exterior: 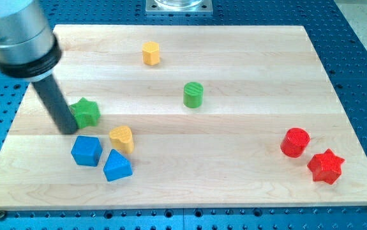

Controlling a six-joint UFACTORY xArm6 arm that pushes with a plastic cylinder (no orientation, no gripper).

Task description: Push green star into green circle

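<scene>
The green star (86,112) lies on the wooden board at the view's left. The green circle (194,94), a short cylinder, stands near the board's middle, well to the right of the star and slightly higher in the view. My tip (68,131) rests on the board right against the star's left side, just below its level. The dark rod rises from it to the upper left, and its grey housing fills the view's top left corner.
A blue cube (86,151), a blue triangle (117,166) and a yellow heart (122,138) lie just below the star. A yellow hexagon (151,53) sits near the top. A red circle (295,142) and a red star (326,166) are at the lower right.
</scene>
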